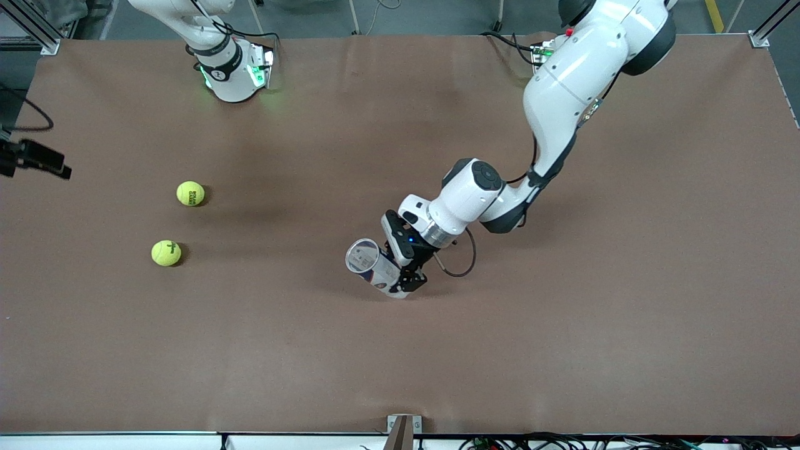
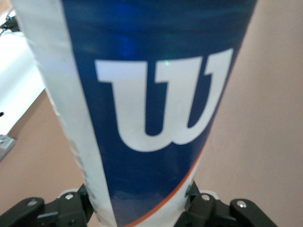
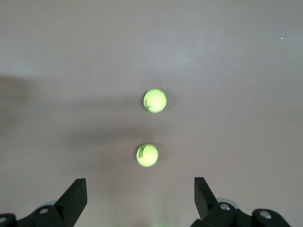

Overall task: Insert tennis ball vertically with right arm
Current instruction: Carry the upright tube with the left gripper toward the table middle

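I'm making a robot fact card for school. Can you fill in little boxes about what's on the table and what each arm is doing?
table: brown
tennis balls: two, the farther ball and the nearer ball, at the right arm's end
tube: blue and white can, tilted, open
left gripper: shut on the can
right gripper: open, high over the balls, empty

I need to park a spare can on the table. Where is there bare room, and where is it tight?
Bare table runs along the edge nearest the front camera and across the left arm's end. It is tight at the middle, where the left claw grips the tilted can, and around the two balls toward the right arm's end. The right claw waits open, high above them.
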`<action>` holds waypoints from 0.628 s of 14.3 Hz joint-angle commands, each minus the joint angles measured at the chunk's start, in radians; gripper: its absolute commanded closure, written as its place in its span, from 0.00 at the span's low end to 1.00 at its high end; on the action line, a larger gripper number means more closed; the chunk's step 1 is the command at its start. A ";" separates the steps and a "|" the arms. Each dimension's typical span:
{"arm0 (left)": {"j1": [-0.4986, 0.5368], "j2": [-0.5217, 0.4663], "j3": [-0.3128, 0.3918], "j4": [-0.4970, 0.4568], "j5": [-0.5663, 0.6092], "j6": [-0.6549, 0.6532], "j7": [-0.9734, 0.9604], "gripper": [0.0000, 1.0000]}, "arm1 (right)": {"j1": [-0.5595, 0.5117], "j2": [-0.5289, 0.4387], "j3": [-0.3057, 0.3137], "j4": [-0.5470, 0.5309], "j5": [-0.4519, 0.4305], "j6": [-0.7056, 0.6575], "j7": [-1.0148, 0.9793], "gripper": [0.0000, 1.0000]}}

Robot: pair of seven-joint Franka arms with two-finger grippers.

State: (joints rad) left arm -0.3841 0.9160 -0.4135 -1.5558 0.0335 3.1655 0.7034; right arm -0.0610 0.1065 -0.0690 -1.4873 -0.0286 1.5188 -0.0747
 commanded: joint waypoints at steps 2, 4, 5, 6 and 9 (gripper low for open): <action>-0.050 0.081 -0.047 0.019 -0.138 0.204 -0.024 0.29 | 0.000 0.073 0.008 -0.004 -0.027 0.063 -0.011 0.00; -0.064 0.092 -0.054 0.016 -0.142 0.257 -0.076 0.29 | -0.016 0.078 0.009 -0.094 -0.022 0.128 -0.005 0.00; -0.077 0.107 -0.054 0.014 -0.142 0.290 -0.109 0.29 | -0.034 0.068 0.009 -0.163 -0.013 0.179 -0.004 0.00; -0.093 0.119 -0.054 0.014 -0.142 0.324 -0.149 0.30 | -0.043 0.046 0.011 -0.251 0.018 0.237 0.000 0.00; -0.116 0.161 -0.053 0.014 -0.139 0.387 -0.225 0.28 | -0.060 -0.045 0.009 -0.492 0.073 0.416 -0.002 0.00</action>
State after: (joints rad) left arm -0.4894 1.0440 -0.4625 -1.5559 -0.0926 3.5076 0.5036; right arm -0.1058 0.1866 -0.0697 -1.7687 0.0206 1.8246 -0.0787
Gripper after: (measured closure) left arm 0.291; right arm 0.000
